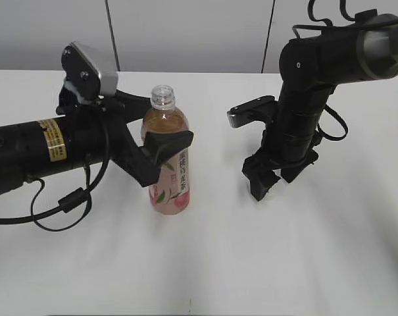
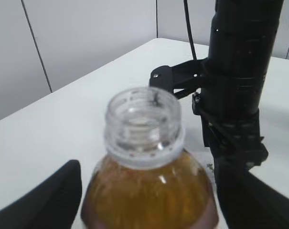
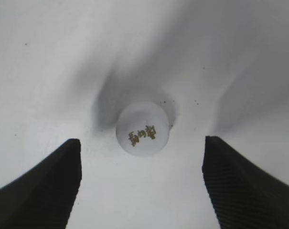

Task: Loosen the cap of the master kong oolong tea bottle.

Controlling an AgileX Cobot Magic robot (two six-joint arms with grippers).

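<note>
The master kong oolong tea bottle stands upright on the white table, with amber tea and a pink peach label. Its threaded mouth is bare, with no cap on it. My left gripper is shut on the bottle's upper body from the left; its two black fingers flank the bottle in the left wrist view. The white cap lies flat on the table with gold writing on top. My right gripper hangs over it, open and empty, with the cap just ahead of the fingers. In the exterior view the right gripper points down, right of the bottle.
The white table stretches to the front and right. A grey panelled wall stands behind the table's back edge. The right arm stands close behind the bottle in the left wrist view.
</note>
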